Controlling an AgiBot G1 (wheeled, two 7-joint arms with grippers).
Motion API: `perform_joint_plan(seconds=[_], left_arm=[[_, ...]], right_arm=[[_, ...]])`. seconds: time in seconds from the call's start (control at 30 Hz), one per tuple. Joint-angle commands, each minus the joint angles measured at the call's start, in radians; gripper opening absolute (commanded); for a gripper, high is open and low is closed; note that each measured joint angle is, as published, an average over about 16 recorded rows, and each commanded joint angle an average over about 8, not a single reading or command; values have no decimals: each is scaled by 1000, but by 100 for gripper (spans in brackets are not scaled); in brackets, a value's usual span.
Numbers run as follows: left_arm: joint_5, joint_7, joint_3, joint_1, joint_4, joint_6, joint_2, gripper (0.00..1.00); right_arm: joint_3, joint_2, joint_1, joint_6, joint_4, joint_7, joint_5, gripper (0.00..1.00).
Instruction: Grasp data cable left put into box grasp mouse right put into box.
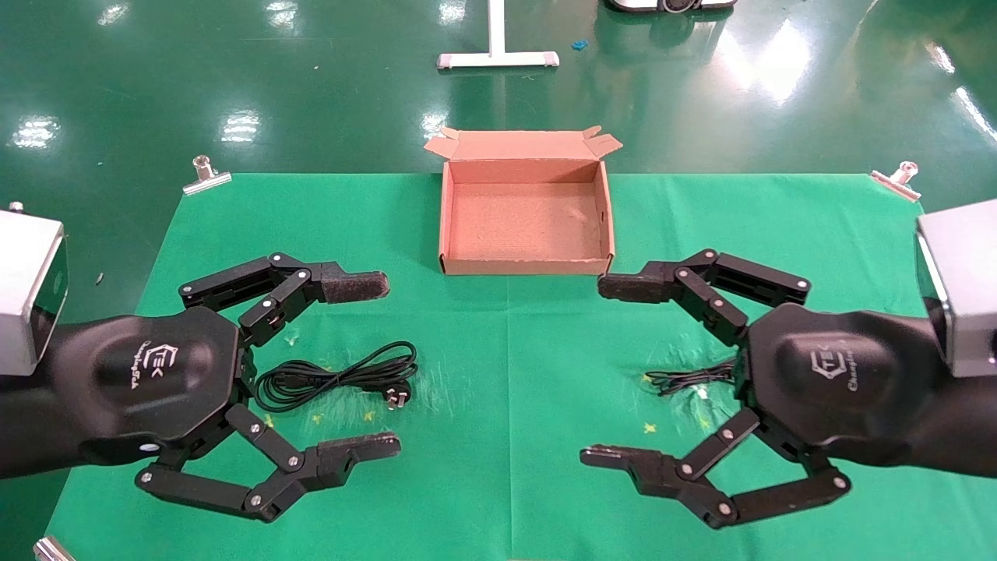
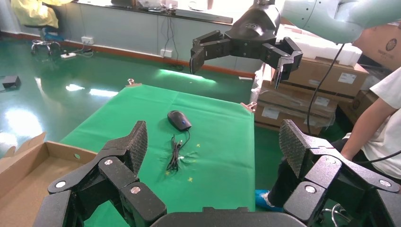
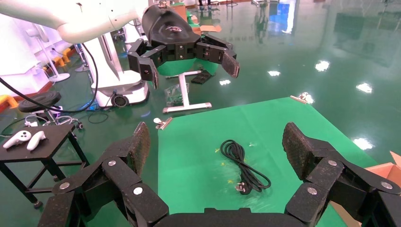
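While box (image 1: 526, 269) sits empty, data cable (image 1: 335, 377), mouse (image 2: 179, 119) lie outside.

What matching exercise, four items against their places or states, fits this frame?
Column 1:
1. data cable
2. mouse
3. box
4. left tool

Column 2:
A. empty, at the cloth's far edge, centre
B. coiled on the cloth under the left arm
C. open, holding nothing
D. on the cloth below the right tool, thin wire trailing

Pairs: 1-B, 2-D, 3-A, 4-C
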Motion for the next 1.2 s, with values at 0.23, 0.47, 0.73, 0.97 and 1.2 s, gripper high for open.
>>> perform_joint_plan(seconds=[0.23, 0.47, 0.73, 0.97, 1.2], left_arm=[[0, 0, 0, 0, 0, 0, 0, 100], [0, 0, 0, 0, 0, 0, 0, 100], [0, 0, 0, 0, 0, 0, 0, 100], [0, 0, 0, 0, 0, 0, 0, 100], [0, 0, 0, 0, 0, 0, 0, 100]], right_arm=[[0, 0, 0, 0, 0, 0, 0, 100], [0, 0, 0, 0, 0, 0, 0, 100], [0, 0, 0, 0, 0, 0, 0, 100], [0, 0, 0, 0, 0, 0, 0, 100], [0, 0, 0, 0, 0, 0, 0, 100]])
